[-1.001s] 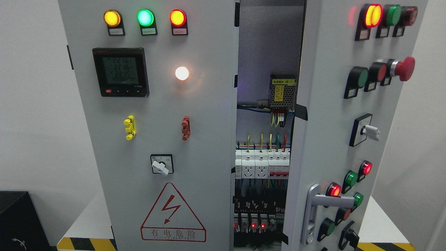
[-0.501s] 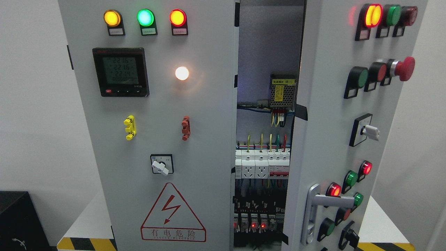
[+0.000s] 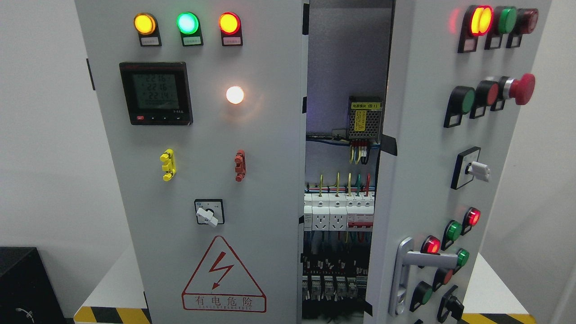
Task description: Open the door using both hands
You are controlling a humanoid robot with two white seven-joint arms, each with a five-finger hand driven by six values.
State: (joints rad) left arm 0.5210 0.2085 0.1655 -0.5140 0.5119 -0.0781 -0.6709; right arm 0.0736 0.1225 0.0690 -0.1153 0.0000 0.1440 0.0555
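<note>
A grey electrical cabinet fills the head view. Its left door (image 3: 270,180) carries a digital meter (image 3: 155,93), three lit lamps, a rotary switch (image 3: 208,212) and a red warning triangle (image 3: 223,276). The right door (image 3: 418,148) is swung partly outward, leaving a gap that shows breakers and wiring (image 3: 338,216) inside. A silver lever handle (image 3: 407,270) sits low on the right door, among push buttons. Neither of my hands or arms shows in the frame.
A red emergency stop button (image 3: 522,88) and a selector switch (image 3: 472,168) stick out from the right door. A black box (image 3: 24,283) stands at the lower left. The cabinet rests on a white platform with yellow-black striped edging (image 3: 112,315). White walls lie behind.
The small red indicator lights low inside the cabinet, lit in the earlier frames, are now dark. The doors have not moved.
</note>
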